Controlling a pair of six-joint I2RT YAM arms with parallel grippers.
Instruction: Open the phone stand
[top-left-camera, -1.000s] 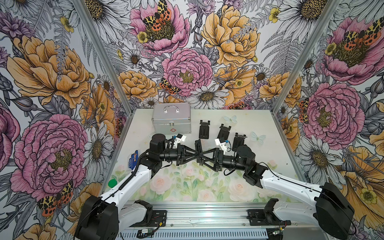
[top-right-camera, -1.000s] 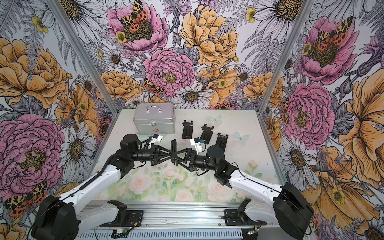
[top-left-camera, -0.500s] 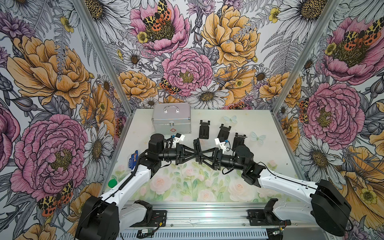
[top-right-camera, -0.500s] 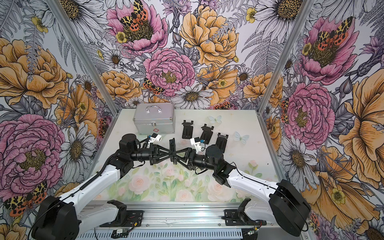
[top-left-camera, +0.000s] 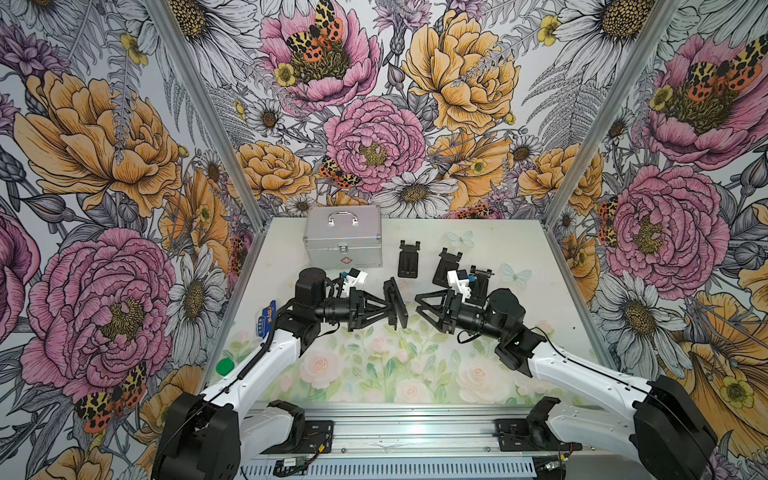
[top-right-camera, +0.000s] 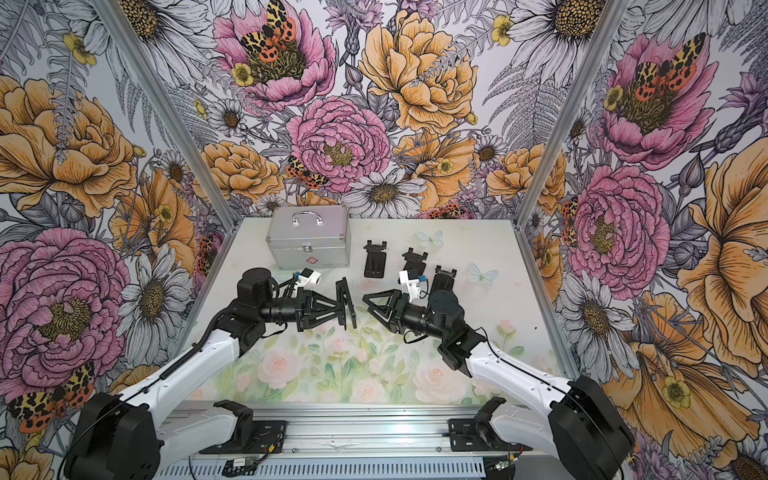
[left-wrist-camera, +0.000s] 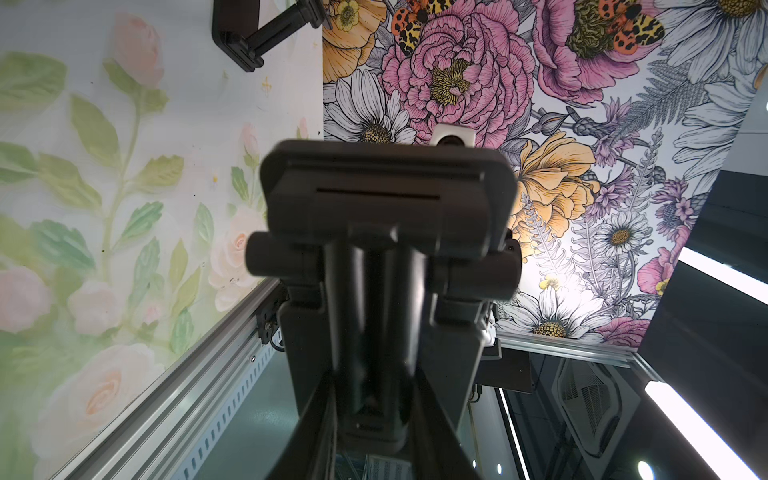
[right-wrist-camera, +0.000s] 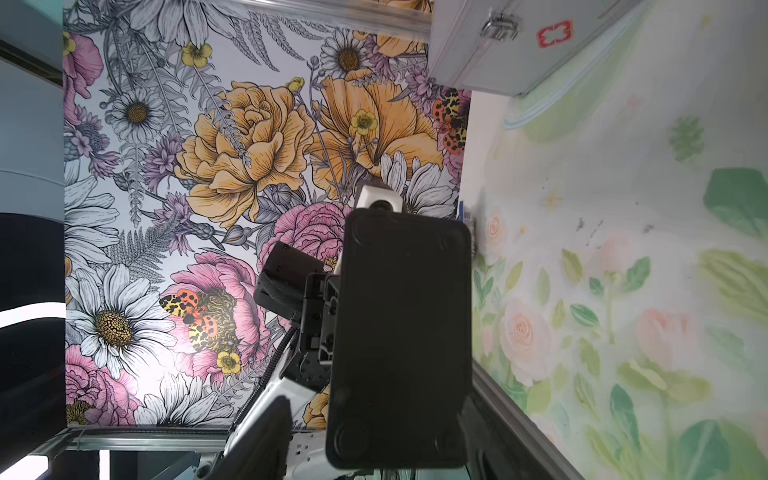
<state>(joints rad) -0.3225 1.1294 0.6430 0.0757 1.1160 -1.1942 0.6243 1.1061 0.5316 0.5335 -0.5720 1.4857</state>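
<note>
A black phone stand (top-left-camera: 396, 302) (top-right-camera: 346, 302) hangs above the middle of the table, edge-on in both top views. My left gripper (top-left-camera: 388, 306) (top-right-camera: 338, 306) is shut on it from the left. In the left wrist view the phone stand (left-wrist-camera: 386, 216) fills the centre, its stem running down between the fingers (left-wrist-camera: 309, 419). My right gripper (top-left-camera: 417, 305) (top-right-camera: 367, 304) sits just right of the stand, apart from it, jaws open with nothing between them. The right wrist view faces the stand's flat plate (right-wrist-camera: 403, 332) beyond the two fingers (right-wrist-camera: 257, 436).
Three more black stands (top-left-camera: 409, 259) (top-left-camera: 446, 266) (top-left-camera: 480, 286) lie flat at the back right. A silver case (top-left-camera: 343, 243) (right-wrist-camera: 519, 41) stands at the back left. A blue item (top-left-camera: 266, 324) and a green cap (top-left-camera: 224, 366) sit by the left wall.
My right gripper has let go of the stand, drawn back to the right, and its jaws have narrowed. The left gripper keeps its hold and has hardly moved.
</note>
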